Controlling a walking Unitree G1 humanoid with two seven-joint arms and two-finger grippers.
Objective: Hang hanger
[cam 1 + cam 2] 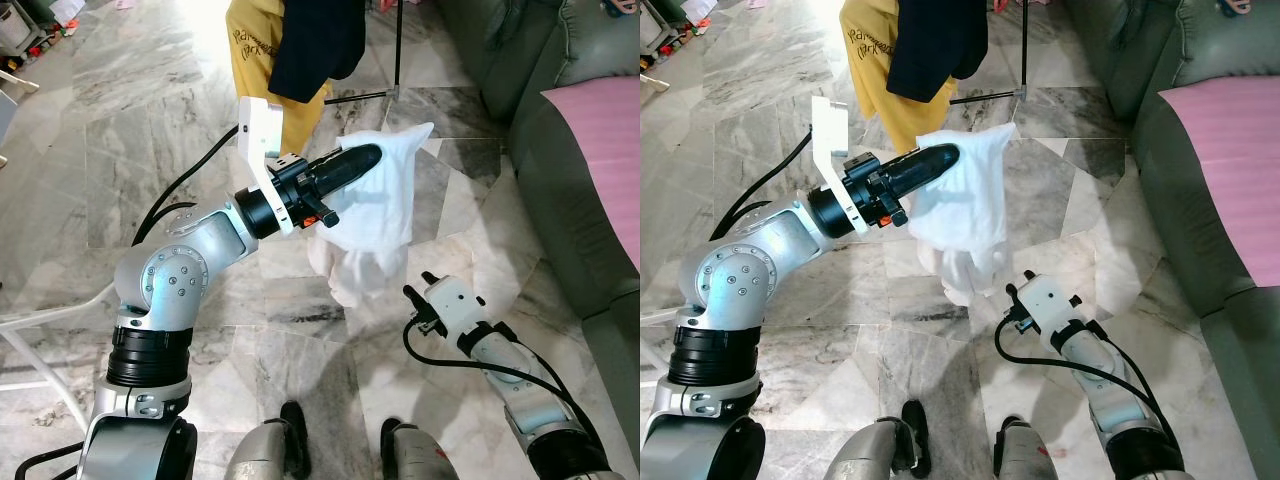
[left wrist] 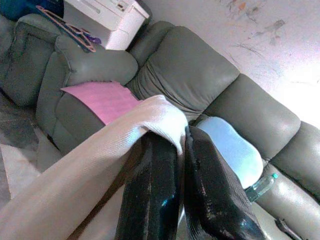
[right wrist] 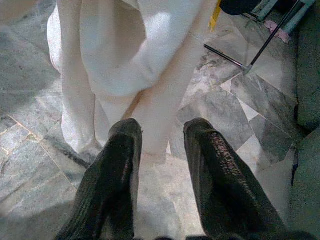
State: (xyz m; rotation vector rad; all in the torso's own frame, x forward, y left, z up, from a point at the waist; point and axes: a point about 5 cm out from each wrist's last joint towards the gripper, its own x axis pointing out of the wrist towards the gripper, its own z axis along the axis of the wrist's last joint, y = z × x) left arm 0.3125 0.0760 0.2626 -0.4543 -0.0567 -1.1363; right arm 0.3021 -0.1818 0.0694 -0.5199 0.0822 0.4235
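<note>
At centre frame your left tool [image 1: 362, 157] is clamped on the white garment [image 1: 375, 215], raised over the floor. Lower right, your right tool [image 3: 162, 145] waits apart, empty. You've a hanger visible on the sofa; hanging looks undone

Left pincer [image 1: 940, 157] grips a white garment [image 1: 965, 205].

White garment [image 1: 385, 190] — soft matt cloth; floor [image 1: 130, 150] — glossy veined marble.
</note>
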